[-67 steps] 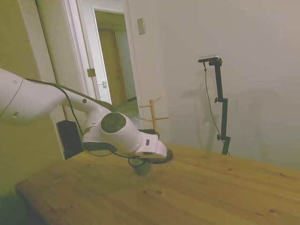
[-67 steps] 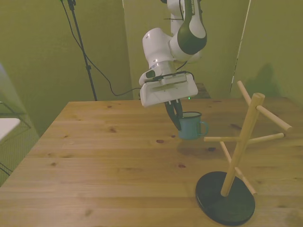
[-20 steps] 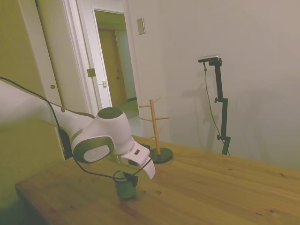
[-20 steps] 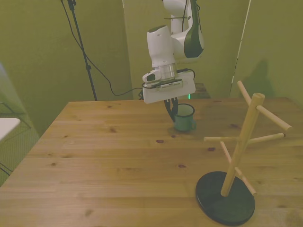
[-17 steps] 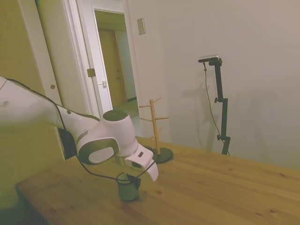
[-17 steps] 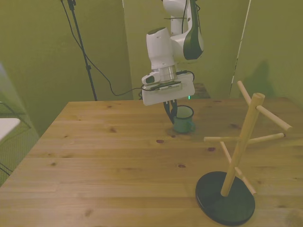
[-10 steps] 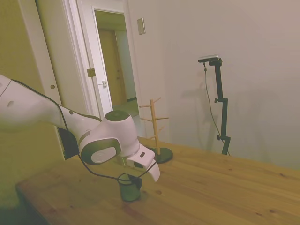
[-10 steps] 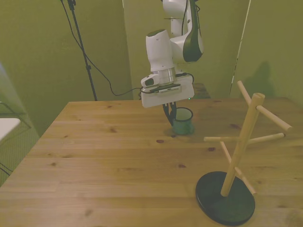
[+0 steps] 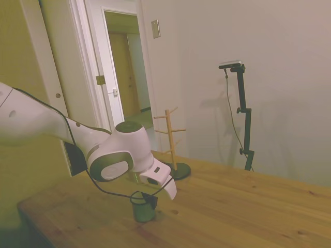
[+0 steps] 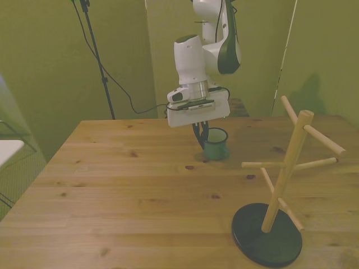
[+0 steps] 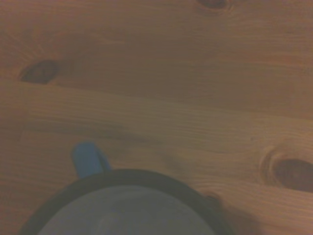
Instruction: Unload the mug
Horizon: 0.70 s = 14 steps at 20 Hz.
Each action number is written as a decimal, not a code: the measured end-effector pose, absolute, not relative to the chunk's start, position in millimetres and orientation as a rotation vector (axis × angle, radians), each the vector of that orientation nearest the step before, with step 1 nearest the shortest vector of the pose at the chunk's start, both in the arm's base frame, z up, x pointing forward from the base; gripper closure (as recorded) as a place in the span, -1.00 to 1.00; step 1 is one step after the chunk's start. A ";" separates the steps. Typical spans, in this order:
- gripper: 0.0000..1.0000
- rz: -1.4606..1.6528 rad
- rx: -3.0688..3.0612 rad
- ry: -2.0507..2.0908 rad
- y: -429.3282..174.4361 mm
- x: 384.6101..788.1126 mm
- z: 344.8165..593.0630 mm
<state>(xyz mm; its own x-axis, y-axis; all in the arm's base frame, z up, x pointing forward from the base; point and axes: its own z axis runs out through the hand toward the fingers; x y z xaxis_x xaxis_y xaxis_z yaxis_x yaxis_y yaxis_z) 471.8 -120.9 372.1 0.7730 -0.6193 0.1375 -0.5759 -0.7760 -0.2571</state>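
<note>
The worktop (image 10: 123, 185) is a broad plank surface, bare but for two things. The arm (image 10: 216, 39) comes down over its far edge, the wrist tilted. Near the front view's right corner, close to the near edge, stands the rack (image 10: 280, 190), a wooden tree with slanting pegs on a dark round base, all pegs bare. Well apart from it, toward the far edge and about midway along it, the mug (image 10: 216, 144) stands upright on the wood; the side view shows it (image 9: 143, 206) under the wrist with its base seemingly down on the planks, and the wrist view shows its dark rim (image 11: 127, 178) and handle (image 11: 87, 159) close below. The hand (image 10: 201, 136) reaches the mug's rim on the front view's left, apparently pinching the wall with one finger inside, though the fingers are too dark and small to be certain of the hold. Judging from this, the mug is already off the rack and what remains is to let go and lift clear. The risk is that the tilted fingers drag the rim on the way up and tip the light mug, or that it slides toward the far edge if the hand pulls away sideways before spreading fully.
</note>
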 end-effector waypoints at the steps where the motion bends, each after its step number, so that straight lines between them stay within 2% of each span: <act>1: -1.00 -0.317 -2.768 0.943 -120.9 471.8 371.8; 14: -1.00 -0.310 -2.774 0.944 -121.3 472.6 366.4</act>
